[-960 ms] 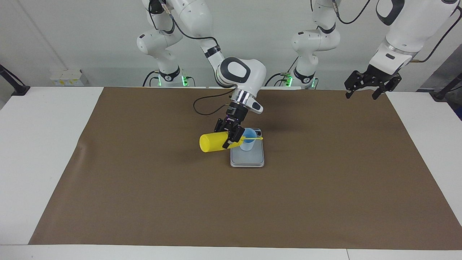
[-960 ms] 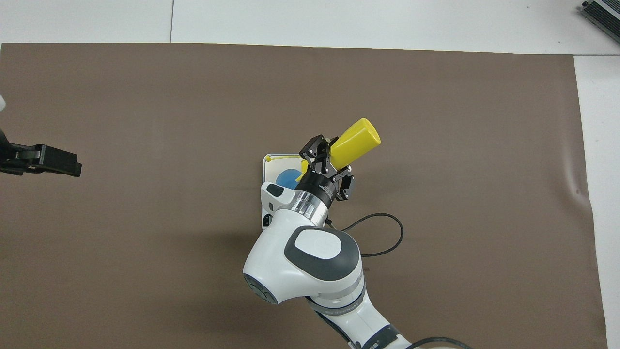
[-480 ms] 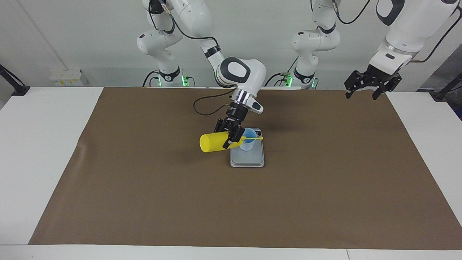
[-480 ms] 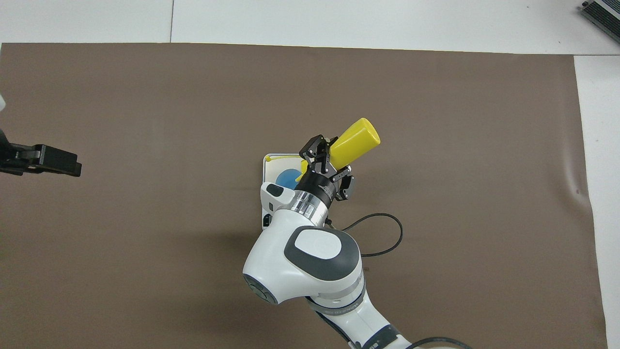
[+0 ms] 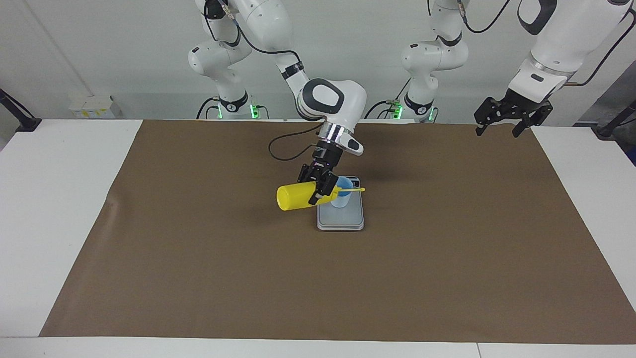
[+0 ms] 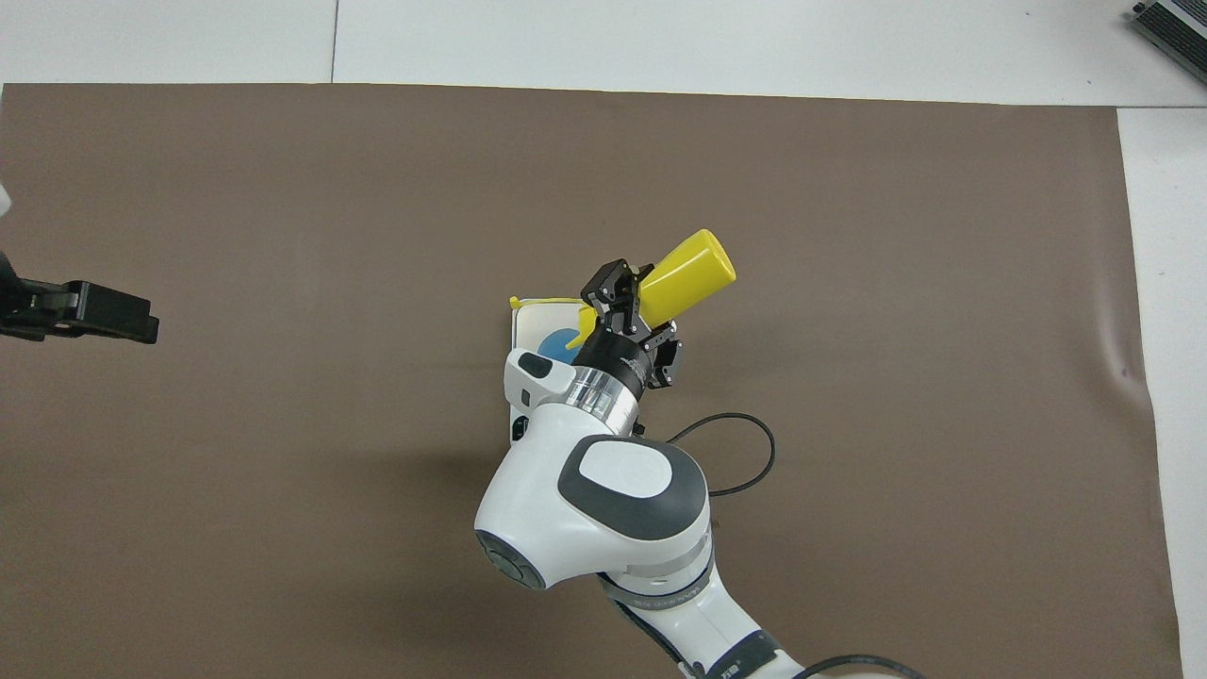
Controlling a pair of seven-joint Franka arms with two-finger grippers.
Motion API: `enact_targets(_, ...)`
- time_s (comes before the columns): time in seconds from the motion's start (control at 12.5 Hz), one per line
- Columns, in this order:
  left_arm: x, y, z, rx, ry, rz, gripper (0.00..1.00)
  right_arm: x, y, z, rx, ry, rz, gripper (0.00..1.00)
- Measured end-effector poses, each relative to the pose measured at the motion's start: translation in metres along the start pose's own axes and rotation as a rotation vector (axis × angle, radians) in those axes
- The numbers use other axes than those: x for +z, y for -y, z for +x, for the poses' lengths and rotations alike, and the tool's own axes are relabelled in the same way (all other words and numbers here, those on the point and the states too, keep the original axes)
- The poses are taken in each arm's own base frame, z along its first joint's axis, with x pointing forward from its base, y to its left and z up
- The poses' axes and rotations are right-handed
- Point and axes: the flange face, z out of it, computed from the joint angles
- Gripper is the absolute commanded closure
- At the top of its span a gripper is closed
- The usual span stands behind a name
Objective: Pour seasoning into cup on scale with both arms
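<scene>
My right gripper point(image 5: 318, 194) is shut on the yellow seasoning bottle point(image 5: 295, 197) and holds it tipped nearly level. The nozzle end is over the light-blue cup point(image 5: 343, 199), and the small cap point(image 5: 360, 189) hangs out on its tether. The cup stands on the silver-grey scale point(image 5: 341, 219). In the overhead view the bottle point(image 6: 689, 273) sticks out of the right gripper point(image 6: 625, 304) over the cup point(image 6: 556, 340) and scale point(image 6: 524, 317). My left gripper point(image 5: 498, 131) is open and empty, and waits raised over the left arm's end of the brown mat; it also shows in the overhead view point(image 6: 143, 326).
A brown mat point(image 5: 198, 258) covers most of the white table point(image 5: 59, 199). A black cable point(image 5: 281, 149) from the right arm loops over the mat between the scale and the robots.
The right gripper and bottle have shifted slightly toward the left arm's end, carrying the nozzle and cap a little further over the cup. The left gripper has hardly moved.
</scene>
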Motion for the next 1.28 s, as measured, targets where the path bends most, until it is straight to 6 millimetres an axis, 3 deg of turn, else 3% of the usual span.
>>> enact_targets(0.24,0.000,0.000,0.000,0.000,0.000,0.000,0.00,0.005,-0.012,-0.033,0.121,-0.061,0.053,1.00)
enact_targets(0.48,0.000,0.000,0.000,0.000,0.000,0.000,0.00,-0.006,-0.020,-0.058,0.272,-0.130,0.156,1.00)
enact_targets(0.88,0.000,0.000,0.000,0.000,0.000,0.000,0.00,-0.003,-0.022,-0.116,0.486,-0.205,0.308,1.00)
enact_targets(1.12,0.000,0.000,0.000,0.000,0.000,0.000,0.00,0.012,-0.019,-0.152,0.576,-0.295,0.438,1.00)
enact_targets(1.28,0.000,0.000,0.000,0.000,0.000,0.000,0.00,0.031,-0.014,-0.189,0.639,-0.390,0.509,1.00)
